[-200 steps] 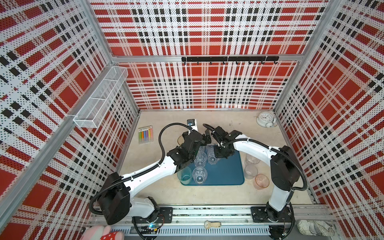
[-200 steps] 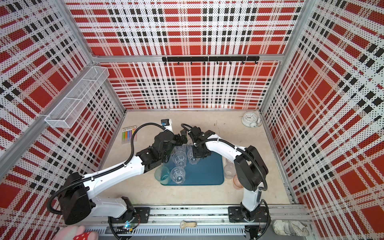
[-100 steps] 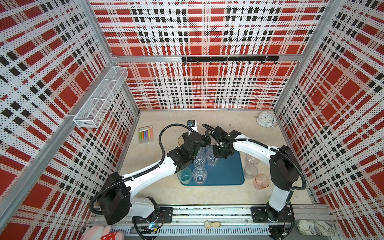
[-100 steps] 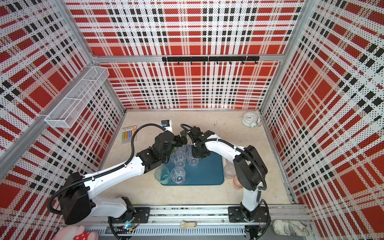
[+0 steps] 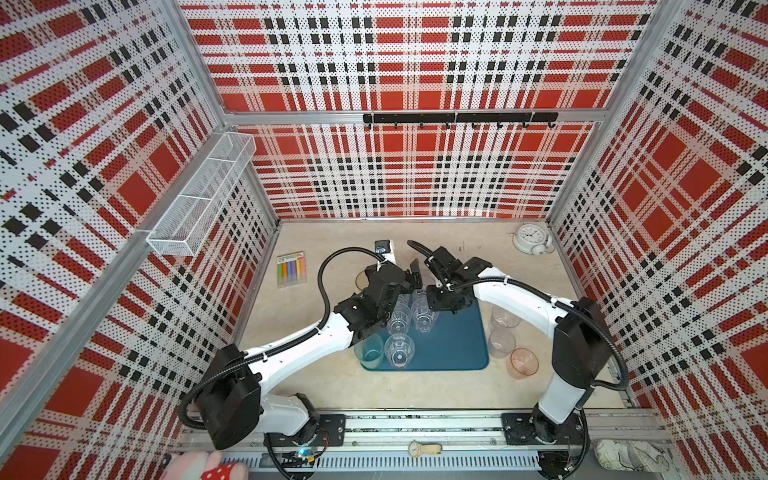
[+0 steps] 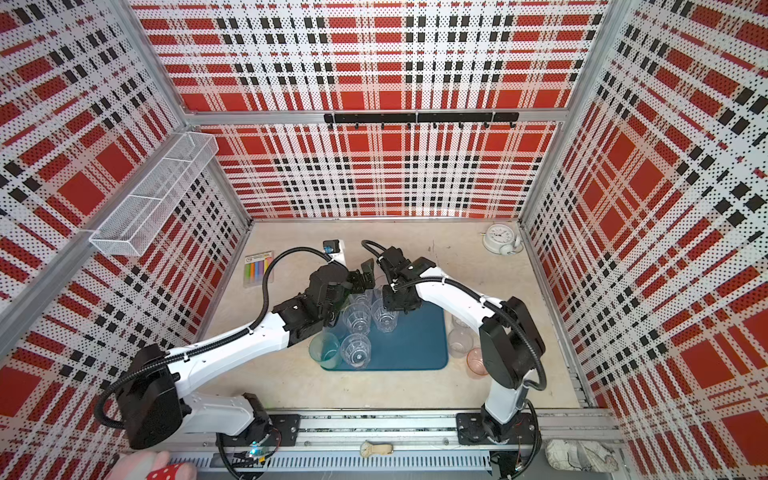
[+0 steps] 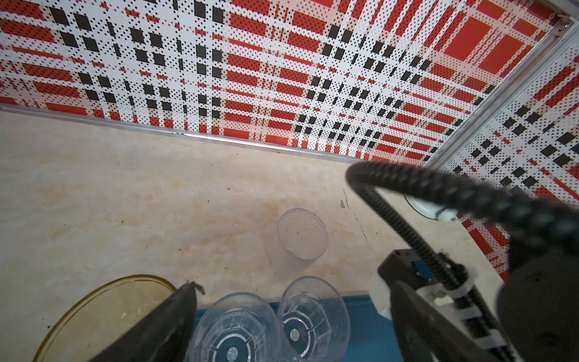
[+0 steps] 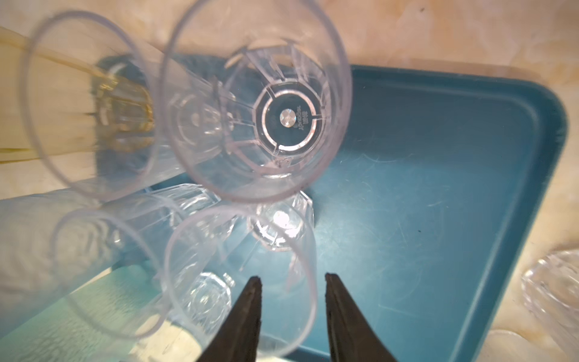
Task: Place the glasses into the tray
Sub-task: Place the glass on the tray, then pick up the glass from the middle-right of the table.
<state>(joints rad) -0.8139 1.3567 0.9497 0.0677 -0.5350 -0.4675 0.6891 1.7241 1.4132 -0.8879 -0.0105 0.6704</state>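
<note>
The teal tray (image 5: 453,345) lies mid-table. On its left part stand three clear faceted glasses (image 5: 400,351) and a mint-green glass (image 5: 369,352). My right gripper (image 8: 293,277) hangs open over one clear glass (image 8: 241,282); its rim passes between the fingers, touching neither. My left gripper (image 7: 294,285) is wide open above two clear glasses (image 7: 235,332) at the tray's far edge. An amber glass (image 5: 360,279) stands off the tray beside it. A frosted glass (image 7: 302,233) stands on the table beyond the tray. Two clear glasses (image 5: 501,343) and a pink glass (image 5: 523,363) stand right of the tray.
A white alarm clock (image 5: 532,239) sits in the back right corner. A pack of coloured markers (image 5: 291,269) lies at the back left. A white wire basket (image 5: 199,208) hangs on the left wall. Both arms crowd the tray's back left part.
My right gripper's jaws have spread apart, letting go of the clear glass rim; the glass stands on the tray. The left arm has barely moved.
</note>
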